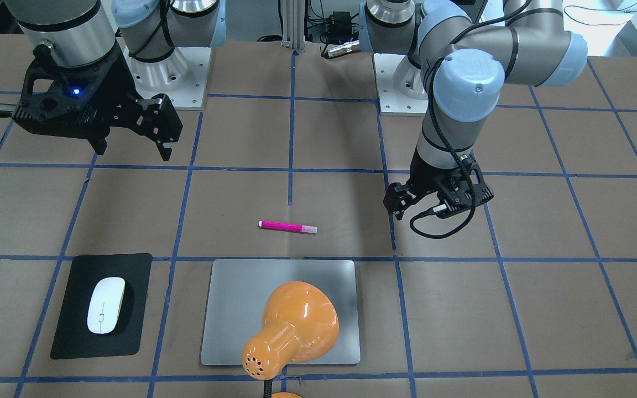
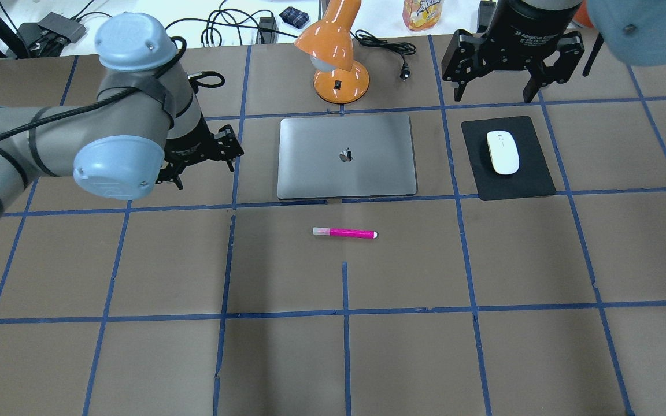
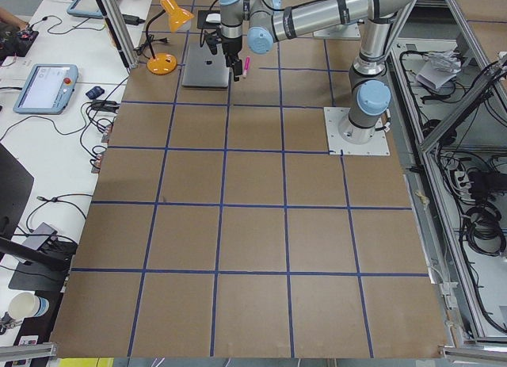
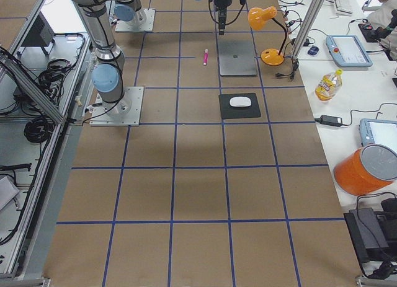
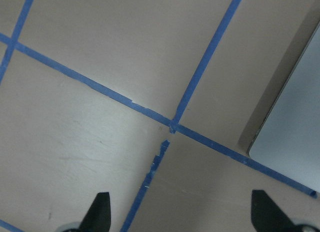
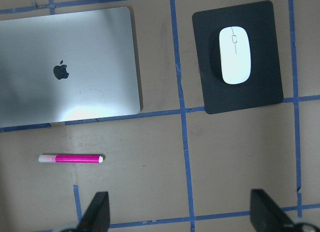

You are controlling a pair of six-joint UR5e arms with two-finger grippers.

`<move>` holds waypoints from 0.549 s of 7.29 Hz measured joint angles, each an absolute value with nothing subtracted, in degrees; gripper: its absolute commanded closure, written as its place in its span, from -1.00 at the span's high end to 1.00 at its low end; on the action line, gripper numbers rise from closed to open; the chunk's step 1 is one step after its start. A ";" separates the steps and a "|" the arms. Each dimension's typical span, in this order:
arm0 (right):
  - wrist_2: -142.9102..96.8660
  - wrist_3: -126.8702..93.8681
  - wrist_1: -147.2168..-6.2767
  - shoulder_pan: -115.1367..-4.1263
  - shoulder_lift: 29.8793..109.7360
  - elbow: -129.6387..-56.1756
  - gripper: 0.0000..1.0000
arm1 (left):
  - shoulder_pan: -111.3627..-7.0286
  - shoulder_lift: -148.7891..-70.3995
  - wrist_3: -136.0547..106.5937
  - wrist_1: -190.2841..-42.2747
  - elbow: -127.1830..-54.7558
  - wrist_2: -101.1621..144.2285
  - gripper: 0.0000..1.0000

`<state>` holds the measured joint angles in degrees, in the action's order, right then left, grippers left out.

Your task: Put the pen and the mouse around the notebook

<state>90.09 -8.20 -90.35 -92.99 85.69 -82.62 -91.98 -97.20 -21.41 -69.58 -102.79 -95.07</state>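
Left hand [image 5: 182,213] and right hand [image 2: 493,92] are both hanging wide open, holding nothing. Short magenta-pink pen [image 2: 344,233] is lying on the brown tabletop [image 2: 136,358] near the flat silver-grey notebook [image 2: 367,173], on the robot's side. Glossy white oval mouse [image 2: 502,152] is sitting on a matte black mat [image 2: 532,182] beside the notebook.

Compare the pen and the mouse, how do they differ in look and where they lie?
The pen is a slim magenta stick; the mouse is a glossy white oval. The pen lies directly on the table, the mouse on a black mat. Both lie flat near the notebook, not touching it.
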 measured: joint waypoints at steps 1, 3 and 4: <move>90.09 -8.19 -90.35 -92.99 85.70 -82.62 1.00 | -90.77 -95.04 -17.69 -73.81 -101.41 -95.01 1.00; 90.09 -8.23 -90.35 -92.99 85.69 -82.62 1.00 | -88.16 -91.60 -7.48 -82.22 -98.32 -94.78 1.00; 90.09 -8.25 -90.35 -92.99 85.69 -82.62 1.00 | -86.96 -90.07 -2.19 -84.49 -97.87 -94.68 1.00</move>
<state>90.09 -8.25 -90.35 -92.99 85.69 -82.62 -86.96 -90.07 -2.19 -84.49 -97.87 -94.68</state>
